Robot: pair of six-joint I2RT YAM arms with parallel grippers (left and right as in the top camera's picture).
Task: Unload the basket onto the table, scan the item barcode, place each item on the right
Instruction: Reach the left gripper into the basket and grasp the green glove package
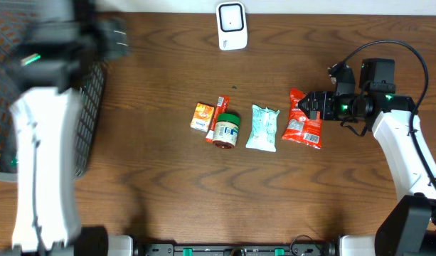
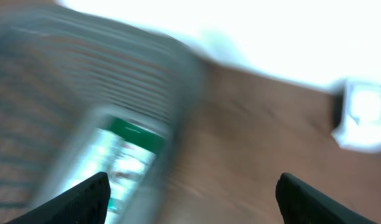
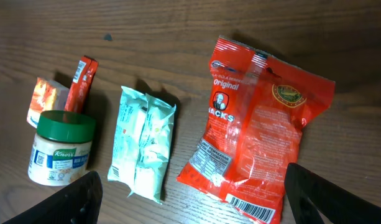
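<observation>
Several items lie in a row mid-table: an orange sachet (image 1: 200, 116), a red stick pack (image 1: 219, 110), a green-lidded Knorr jar (image 1: 225, 130), a mint-green packet (image 1: 262, 128) and a red snack bag (image 1: 304, 119). The red snack bag (image 3: 258, 121) shows a barcode (image 3: 255, 209) at its near corner. My right gripper (image 3: 193, 186) hangs open above this bag, holding nothing. The white scanner (image 1: 232, 26) stands at the back edge. My left gripper (image 2: 193, 202) is open and empty over the basket (image 1: 89, 107); its view is motion-blurred, with a green-and-white item (image 2: 125, 155) below.
The dark mesh basket takes up the left edge of the table, with the left arm (image 1: 40, 142) over it. The right arm (image 1: 402, 142) reaches in from the right side. The scanner (image 2: 364, 115) appears blurred at the right of the left wrist view.
</observation>
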